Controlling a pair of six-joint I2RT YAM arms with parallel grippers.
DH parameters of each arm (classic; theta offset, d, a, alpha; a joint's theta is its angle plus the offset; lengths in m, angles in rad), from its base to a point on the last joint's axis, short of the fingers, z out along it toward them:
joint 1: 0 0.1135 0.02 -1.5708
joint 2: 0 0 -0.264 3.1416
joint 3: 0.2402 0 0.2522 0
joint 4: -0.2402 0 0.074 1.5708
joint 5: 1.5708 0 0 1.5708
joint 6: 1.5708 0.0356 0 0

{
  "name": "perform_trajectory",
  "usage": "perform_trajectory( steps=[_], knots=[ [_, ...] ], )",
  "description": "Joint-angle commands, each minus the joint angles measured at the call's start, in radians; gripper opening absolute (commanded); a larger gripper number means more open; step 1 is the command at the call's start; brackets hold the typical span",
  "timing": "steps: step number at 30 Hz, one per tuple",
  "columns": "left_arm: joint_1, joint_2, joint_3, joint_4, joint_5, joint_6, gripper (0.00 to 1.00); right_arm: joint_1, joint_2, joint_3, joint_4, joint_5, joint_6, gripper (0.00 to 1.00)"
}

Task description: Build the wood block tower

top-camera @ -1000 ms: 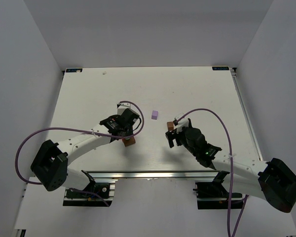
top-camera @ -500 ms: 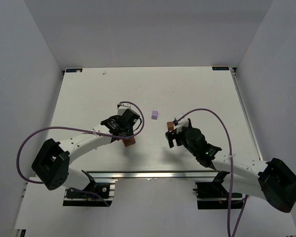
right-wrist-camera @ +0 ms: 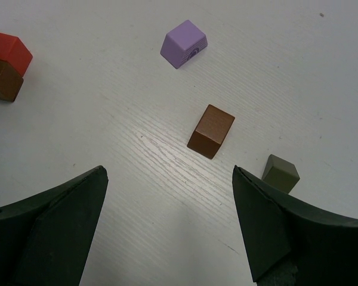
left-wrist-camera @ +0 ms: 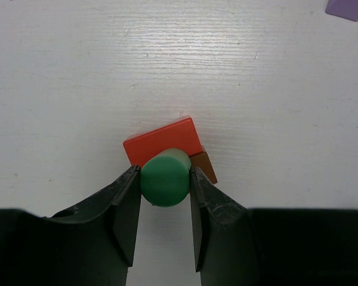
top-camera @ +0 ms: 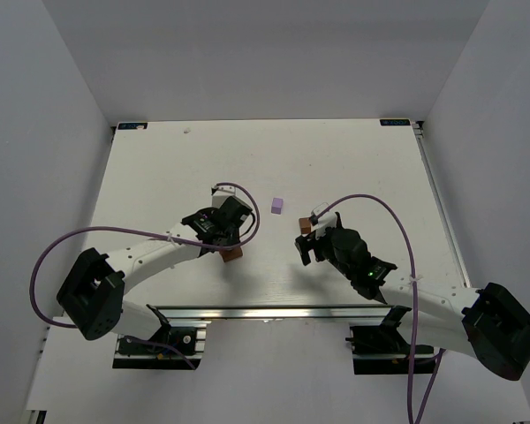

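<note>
At the near edge of the table [top-camera: 150, 168], both arms reach forward from their bases toward the middle. The left gripper [left-wrist-camera: 163, 179] is clenched on the green block [left-wrist-camera: 164, 173], whose round end face shows between the two fingers [left-wrist-camera: 126, 208]. It is held over the near edge of the red-orange block [left-wrist-camera: 163, 142]; whether the two touch cannot be told. The red-orange block lies flat on a brown block [left-wrist-camera: 205, 166], which peeks out at its right side. To the right, well apart from this stack, the right gripper [right-wrist-camera: 168, 173] hangs above the table with its fingers spread wide and nothing between them. Just beyond them sits a second brown block [right-wrist-camera: 210, 131], a cube standing alone. The dark grey-brown block [right-wrist-camera: 281, 172] lies near it, close by the right finger [right-wrist-camera: 274, 232]. Farthest out, between the two arms, the lilac block [top-camera: 277, 205] rests by itself on the bare white surface.
</note>
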Motion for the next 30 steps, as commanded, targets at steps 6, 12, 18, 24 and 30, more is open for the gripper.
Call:
perform_trajectory(
  steps=[6,12,18,24,30],
  knots=[
    [-0.025,-0.026,-0.008,-0.023,-0.035,0.001,0.36,-0.005,-0.004,-0.013,0.063,-0.024,-0.011,0.89],
    [-0.028,-0.046,-0.003,-0.029,-0.048,0.001,0.50,-0.003,-0.006,-0.013,0.063,-0.041,-0.014,0.89],
    [-0.031,-0.045,-0.006,-0.032,-0.051,0.004,0.66,-0.003,-0.007,-0.013,0.061,-0.058,-0.020,0.87],
    [-0.032,-0.051,0.000,-0.025,-0.042,0.005,0.69,-0.005,-0.009,-0.011,0.058,-0.085,-0.024,0.86],
    [-0.031,-0.088,0.021,0.000,-0.021,0.022,0.76,-0.005,-0.004,0.000,0.055,-0.073,-0.020,0.87]
  ],
)
